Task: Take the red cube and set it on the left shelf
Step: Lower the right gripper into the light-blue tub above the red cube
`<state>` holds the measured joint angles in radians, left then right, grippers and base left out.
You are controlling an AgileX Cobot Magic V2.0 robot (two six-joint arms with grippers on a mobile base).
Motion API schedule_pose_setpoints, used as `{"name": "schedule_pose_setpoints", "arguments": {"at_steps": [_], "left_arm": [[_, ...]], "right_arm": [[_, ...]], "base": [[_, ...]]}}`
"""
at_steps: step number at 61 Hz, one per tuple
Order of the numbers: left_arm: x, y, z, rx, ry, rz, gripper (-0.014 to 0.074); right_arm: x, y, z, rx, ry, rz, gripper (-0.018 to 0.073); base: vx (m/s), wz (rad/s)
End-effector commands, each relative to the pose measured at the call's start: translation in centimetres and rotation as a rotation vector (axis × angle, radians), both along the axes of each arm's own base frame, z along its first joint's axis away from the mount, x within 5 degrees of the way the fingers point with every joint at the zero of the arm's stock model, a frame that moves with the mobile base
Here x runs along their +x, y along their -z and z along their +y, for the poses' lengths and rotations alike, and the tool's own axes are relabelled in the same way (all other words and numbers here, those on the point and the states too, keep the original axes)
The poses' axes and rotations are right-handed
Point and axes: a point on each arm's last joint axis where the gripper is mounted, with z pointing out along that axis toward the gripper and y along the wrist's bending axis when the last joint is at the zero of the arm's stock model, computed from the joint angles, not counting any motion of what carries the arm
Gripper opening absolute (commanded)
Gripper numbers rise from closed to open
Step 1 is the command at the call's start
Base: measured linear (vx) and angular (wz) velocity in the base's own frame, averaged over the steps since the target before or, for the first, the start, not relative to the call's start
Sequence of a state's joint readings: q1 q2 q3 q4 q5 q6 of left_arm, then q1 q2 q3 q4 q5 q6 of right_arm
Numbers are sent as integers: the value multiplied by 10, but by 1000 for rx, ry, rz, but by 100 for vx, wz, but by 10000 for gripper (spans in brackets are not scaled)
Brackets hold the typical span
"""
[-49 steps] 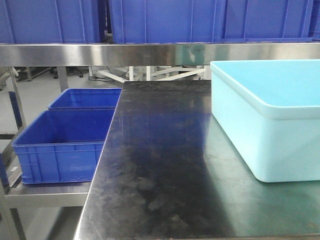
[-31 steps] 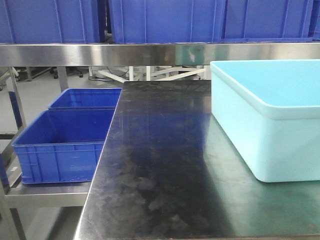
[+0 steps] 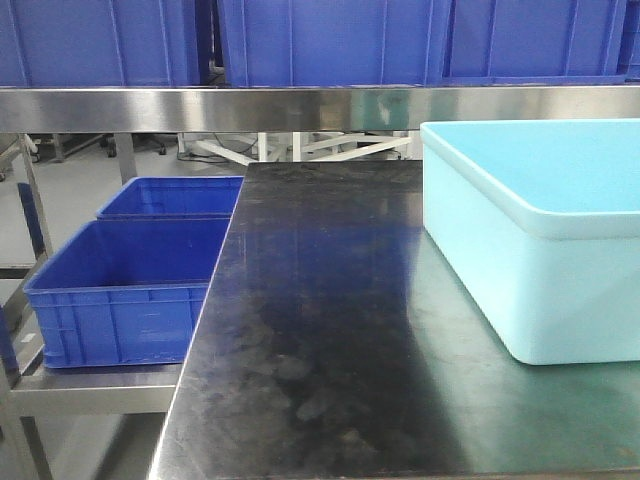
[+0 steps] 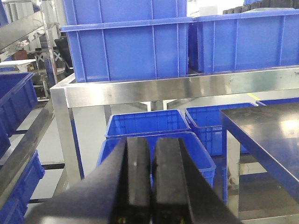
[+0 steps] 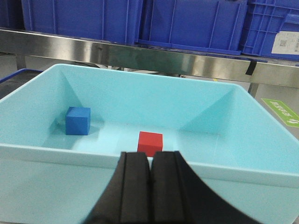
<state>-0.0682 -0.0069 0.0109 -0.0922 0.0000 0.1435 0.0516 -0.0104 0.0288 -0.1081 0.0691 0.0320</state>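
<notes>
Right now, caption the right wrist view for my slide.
Shut right claw before the pale blue tub; a red cube and a blue cube sit apart inside.

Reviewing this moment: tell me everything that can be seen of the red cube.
The red cube is a small, plain-faced, matte block with crisp edges, visible only in the right wrist view. It sits upright on the floor of the light-blue tub, close to the near wall, whose rim hides its base. It stands apart from the blue cube to its left. Nothing grips it: the right pincer is shut and empty, lined up in front of it.
</notes>
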Motion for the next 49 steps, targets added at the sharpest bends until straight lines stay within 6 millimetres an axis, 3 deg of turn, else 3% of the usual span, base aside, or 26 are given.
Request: {"name": "schedule_pose_setpoints", "arguments": {"at_steps": [1,32,49], "left_arm": [[1,0,0,-9,-3,-53,106],[1,0,0,-9,-3,-53,106],[1,0,0,-9,-3,-53,106]], "right_arm": [[-2,-16,1,7,-7,-117,49],[-4,-23,1,22,-16,-190,49],[8,-27,2,95,-17,-84,49]], "base": [[0,0],[0,0],[1,6]]}}
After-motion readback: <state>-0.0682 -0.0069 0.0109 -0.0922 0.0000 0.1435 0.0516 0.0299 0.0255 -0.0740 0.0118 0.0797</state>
